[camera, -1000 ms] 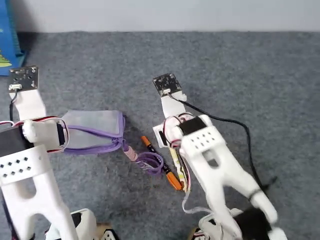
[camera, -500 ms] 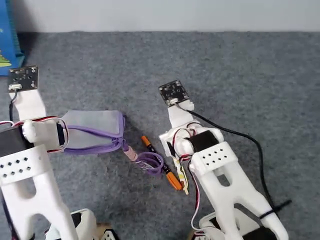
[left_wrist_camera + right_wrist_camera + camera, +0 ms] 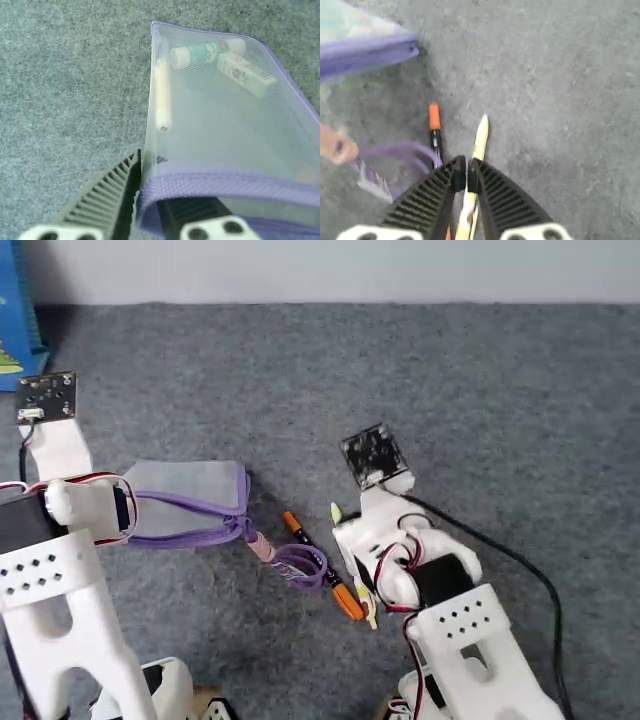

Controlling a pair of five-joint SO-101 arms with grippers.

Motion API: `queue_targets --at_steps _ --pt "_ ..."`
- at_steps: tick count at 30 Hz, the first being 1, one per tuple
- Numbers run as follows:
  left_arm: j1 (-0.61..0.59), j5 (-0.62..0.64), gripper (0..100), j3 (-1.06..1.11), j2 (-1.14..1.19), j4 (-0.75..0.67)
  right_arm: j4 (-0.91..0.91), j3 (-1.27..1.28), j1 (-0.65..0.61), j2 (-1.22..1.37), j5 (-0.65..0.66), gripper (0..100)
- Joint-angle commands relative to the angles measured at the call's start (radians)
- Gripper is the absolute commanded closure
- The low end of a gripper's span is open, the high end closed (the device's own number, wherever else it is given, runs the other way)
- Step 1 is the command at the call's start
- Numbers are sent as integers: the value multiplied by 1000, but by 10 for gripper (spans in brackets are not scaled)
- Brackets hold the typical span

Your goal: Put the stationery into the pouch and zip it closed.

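Translucent mesh pouch (image 3: 215, 130), woven purple trim (cloth-like); smooth cream pen (image 3: 480, 136); rough matt grey carpet (image 3: 500, 390).

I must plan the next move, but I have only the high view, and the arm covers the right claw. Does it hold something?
Observer: No. The right claw is shut above a cream stick.
Operator: Does the left claw hold the pouch?
Observer: Yes. The left claw is shut on the pouch, at its purple edge.
Operator: What is already inside the pouch?
Observer: Through the mesh I see a tube, a small box and a white stick.
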Motion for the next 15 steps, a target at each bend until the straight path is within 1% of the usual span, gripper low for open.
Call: queue_targets --at_steps 1,3,4,10,15 --pt "-2 -12 988 -22 -17 15 -31 14 13 39 -8 877" --pt "-2 -12 988 -22 -17 15 -58 11 8 108 -46 827" --pt "-2 -12 988 -22 -17 15 -84 9 5 145 -52 822" --pt "-3 -12 988 -22 -17 15 -346 -9 -10 421 -44 871" --pt "-6 -12 988 -16 -17 15 -363 -155 -8 704 -35 876"
